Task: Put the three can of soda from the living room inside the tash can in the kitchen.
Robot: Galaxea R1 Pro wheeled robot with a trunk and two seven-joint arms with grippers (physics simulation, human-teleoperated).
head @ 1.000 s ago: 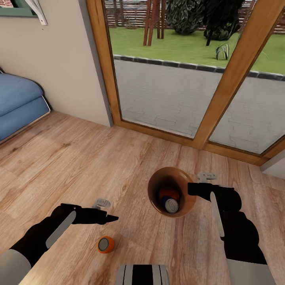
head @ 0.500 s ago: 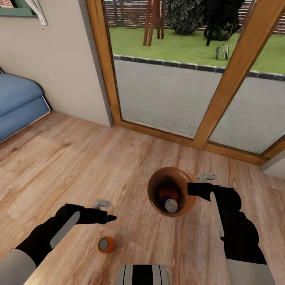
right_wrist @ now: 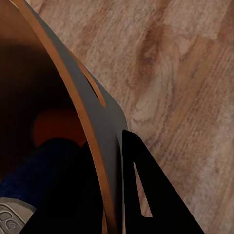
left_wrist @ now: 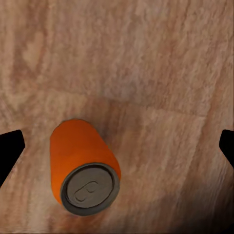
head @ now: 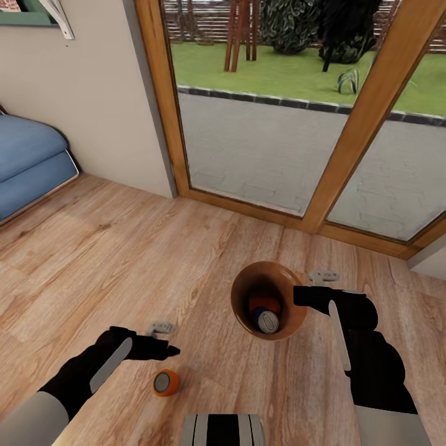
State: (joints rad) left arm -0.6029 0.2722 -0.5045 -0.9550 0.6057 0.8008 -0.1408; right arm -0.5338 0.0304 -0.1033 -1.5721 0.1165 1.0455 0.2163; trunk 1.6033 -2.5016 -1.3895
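Hovering over a light wood plank floor [head: 124, 260] in the living room, with fingers spread wide and gripping nothing, the left gripper [head: 168, 351] pointing toward the bin side; in the left wrist view, both black fingertips [left_wrist: 9, 148] sitting at opposite edges of the frame, well apart. Standing upright on the planks just below and a little nearer the robot than that gripper, an orange can of soda [head: 165, 382], grey top facing up toward the head camera; in the left wrist view, the same can [left_wrist: 84, 168] resting between the open fingers, closer to one of them, touching neither. Clamping the rim of the brown tash can [head: 296, 322], the right gripper [head: 301, 296], one finger [right_wrist: 146, 195] pressing against the outer wall [right_wrist: 105, 131] beside an oval handle hole, the other reaching down inside the dark interior. Being held tilted off the floor, mouth turned toward the head camera, the bin carrying two cans just inside from that gripper: a dark blue can [head: 266, 321] with its grey top showing, and a second orange can [head: 265, 303] behind it, touching. Standing beyond both arms, wood-framed glass doors [head: 347, 161]; lying far out beyond the left gripper, a blue sofa [head: 28, 161].
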